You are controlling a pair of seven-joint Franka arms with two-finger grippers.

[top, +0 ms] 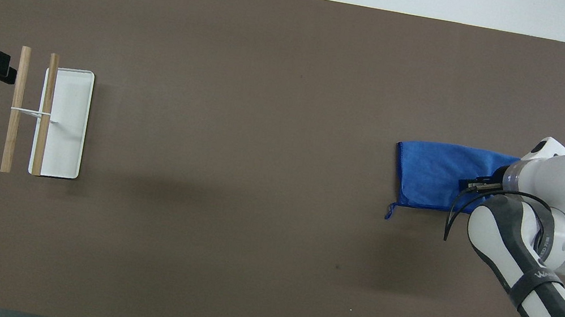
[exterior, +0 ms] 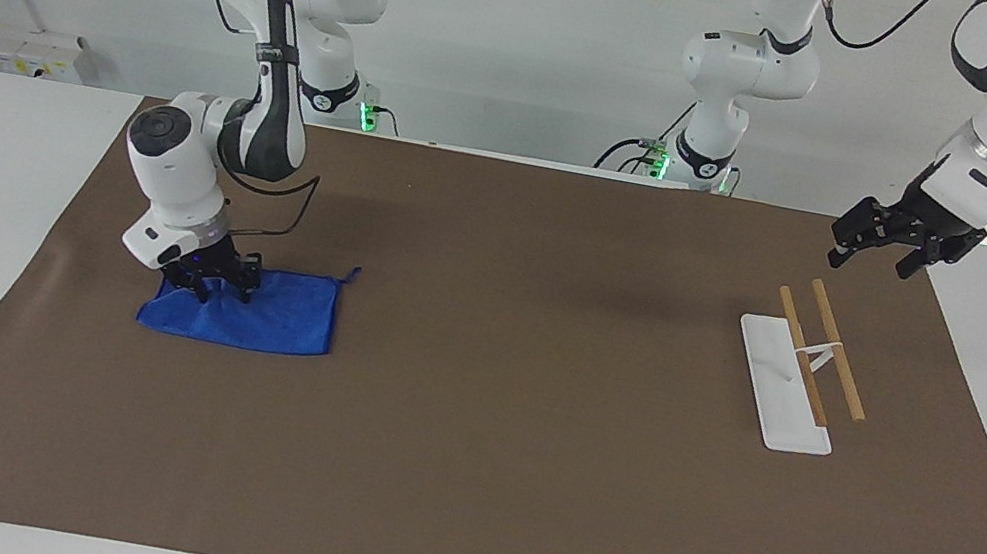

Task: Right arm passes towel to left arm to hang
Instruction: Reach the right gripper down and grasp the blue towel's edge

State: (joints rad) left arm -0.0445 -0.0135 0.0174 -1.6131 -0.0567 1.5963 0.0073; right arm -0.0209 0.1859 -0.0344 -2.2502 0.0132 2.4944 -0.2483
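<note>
Blue towel grip: right hand (exterior: 210, 289) down on the towel (exterior: 261, 326), fingers still closing on the cloth at its right-arm end.
Towel: flat on the brown mat (exterior: 502, 461), toward the right arm's end of the bench.
Left hand (exterior: 874, 251): jaws spread, empty, waiting in the air near the rack.
Rack (exterior: 802, 367): white base, two wooden bars.

blue towel (exterior: 262, 325) lying on the mat at the right arm's end, nearly flat, corner loop sticking out
</note>
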